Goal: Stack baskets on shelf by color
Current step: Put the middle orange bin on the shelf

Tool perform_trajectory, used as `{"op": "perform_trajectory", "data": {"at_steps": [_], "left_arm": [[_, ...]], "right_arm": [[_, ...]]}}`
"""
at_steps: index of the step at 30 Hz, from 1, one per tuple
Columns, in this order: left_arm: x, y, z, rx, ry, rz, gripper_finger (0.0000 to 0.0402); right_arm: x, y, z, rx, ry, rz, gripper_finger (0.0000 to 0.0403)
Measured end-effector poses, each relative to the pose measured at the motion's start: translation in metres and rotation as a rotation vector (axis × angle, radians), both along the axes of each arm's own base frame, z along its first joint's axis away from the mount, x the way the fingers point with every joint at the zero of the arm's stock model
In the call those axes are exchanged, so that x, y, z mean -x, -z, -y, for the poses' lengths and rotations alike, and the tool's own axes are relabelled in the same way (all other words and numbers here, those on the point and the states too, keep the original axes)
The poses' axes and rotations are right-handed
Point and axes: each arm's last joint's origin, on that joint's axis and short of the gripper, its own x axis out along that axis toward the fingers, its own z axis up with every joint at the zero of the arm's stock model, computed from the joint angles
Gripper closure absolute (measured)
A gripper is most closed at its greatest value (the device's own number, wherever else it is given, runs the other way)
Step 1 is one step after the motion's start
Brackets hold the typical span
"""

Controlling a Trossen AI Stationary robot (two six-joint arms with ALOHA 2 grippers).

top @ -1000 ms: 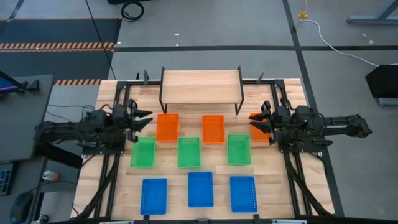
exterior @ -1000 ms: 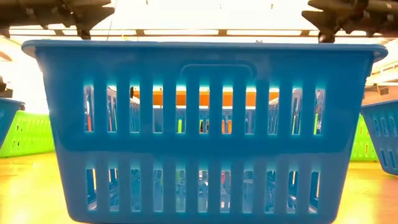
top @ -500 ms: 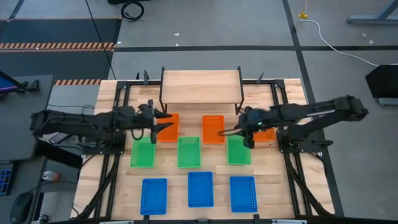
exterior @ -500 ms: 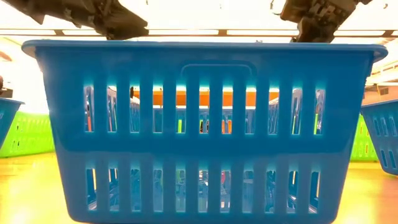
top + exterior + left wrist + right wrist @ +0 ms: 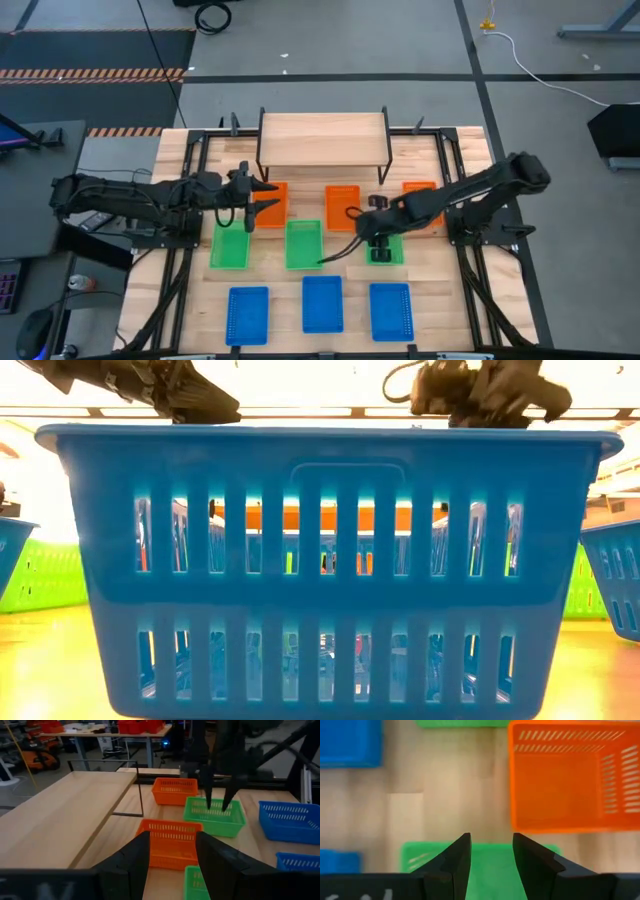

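Nine baskets on table, centre frame, below empty shelf (image 5: 322, 138). Left gripper (image 5: 268, 197) fingers parted, empty, over left orange basket (image 5: 272, 203). Right gripper (image 5: 353, 213) parted, empty, near right green basket (image 5: 384, 245).

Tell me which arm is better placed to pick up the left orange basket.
The left. Its gripper hangs open right at the left orange basket, beside the shelf. The right gripper is over the right green basket, farther off.
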Motion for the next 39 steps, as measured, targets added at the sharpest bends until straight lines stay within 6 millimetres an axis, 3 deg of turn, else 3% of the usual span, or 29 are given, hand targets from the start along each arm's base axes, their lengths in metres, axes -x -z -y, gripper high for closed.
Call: {"op": "perform_trajectory", "data": {"at_steps": [13,22,31,35,39], "left_arm": [[0.000,0.000,0.000,0.002,-0.001,-0.001,0.0235],[0.001,0.002,0.000,0.004,-0.001,-0.018,0.0235],[0.001,0.002,0.000,0.006,-0.002,-0.020,0.0235],[0.001,0.002,0.000,0.010,-0.003,-0.019,0.0235],[0.001,0.002,0.000,0.010,-0.003,-0.019,0.0235]], "right_arm": [[-0.056,0.022,0.001,0.133,-0.040,-0.051,0.0250],[-0.066,0.047,0.013,0.080,-0.033,-0.127,0.0250],[-0.068,0.044,0.014,0.089,-0.041,-0.100,0.0260],[-0.068,0.045,0.014,0.082,-0.021,-0.106,0.0288],[-0.068,0.047,0.014,0.074,0.001,-0.110,0.0356]]}}
